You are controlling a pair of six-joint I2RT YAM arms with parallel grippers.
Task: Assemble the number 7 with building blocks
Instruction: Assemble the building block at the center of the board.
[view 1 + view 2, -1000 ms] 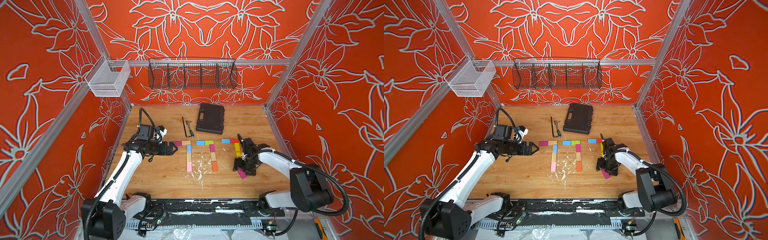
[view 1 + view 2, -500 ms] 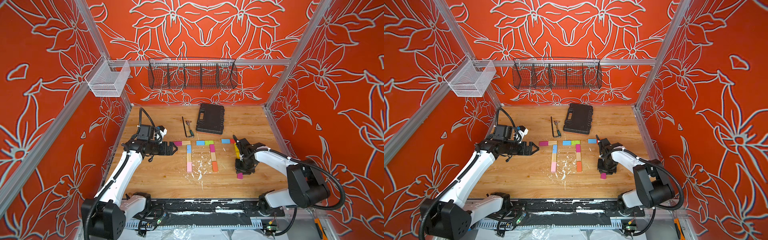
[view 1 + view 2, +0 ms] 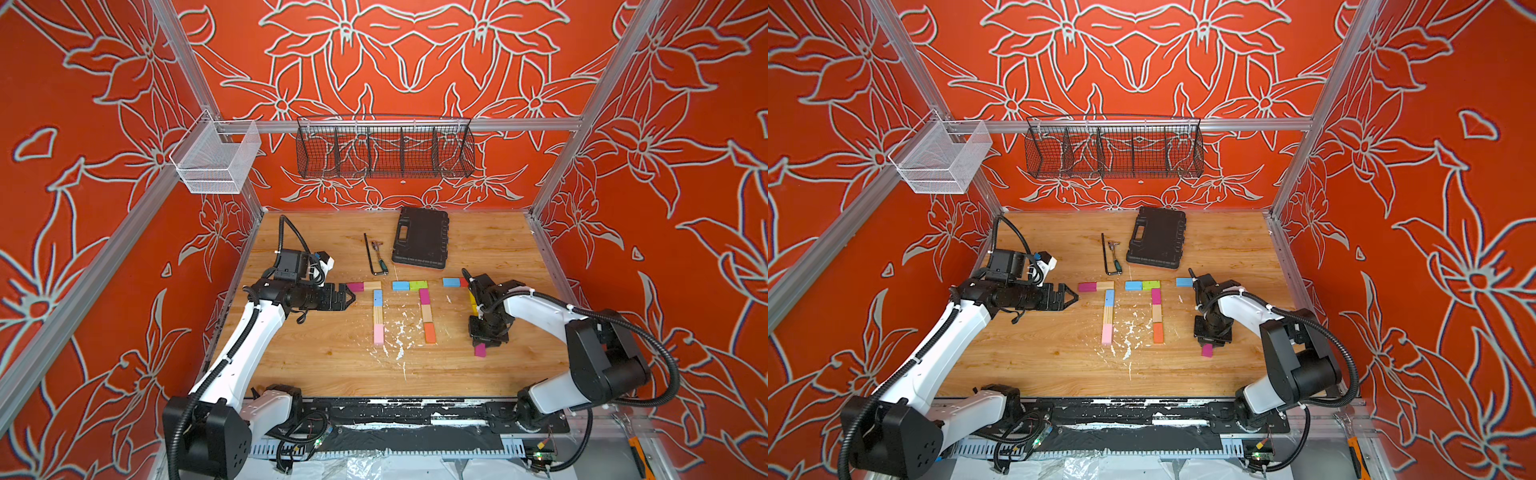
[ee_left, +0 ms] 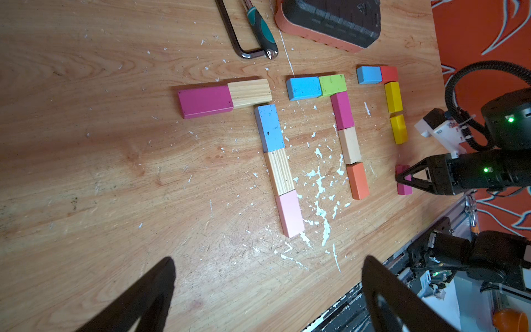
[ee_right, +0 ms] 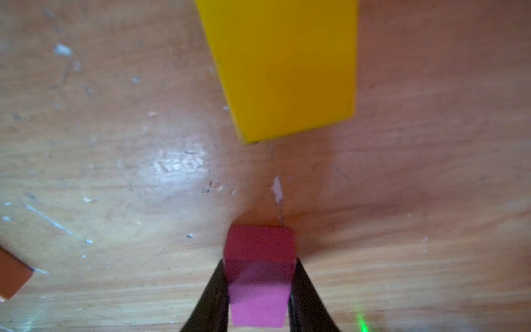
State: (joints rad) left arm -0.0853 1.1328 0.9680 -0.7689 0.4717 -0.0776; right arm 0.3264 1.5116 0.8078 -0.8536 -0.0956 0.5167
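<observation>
In both top views your left jaws stand wide with nothing between them, well above the counter (image 3: 316,365), just beside the magenta end of the leftmost seven (image 3: 377,316). Your right jaws point straight down and pinch a magenta block (image 3: 481,350), to the right of the orange foot of the middle seven (image 3: 1156,313).

From the left wrist you see both five-block sevens whole, and a third seven only partly laid. In it, a blue block (image 4: 368,75) touches a red block (image 4: 389,74) across the top, with two yellow blocks (image 4: 393,97) running down from the red. The magenta block sits in line below them, apart from the lower yellow (a strip of bare counter shows between), with the right jaws on its long sides.

From the right wrist the jaws are narrow, tight against both sides of the magenta block. The yellow block's end lies ahead, not touching. You cannot tell whether the held block rests on the counter.
</observation>
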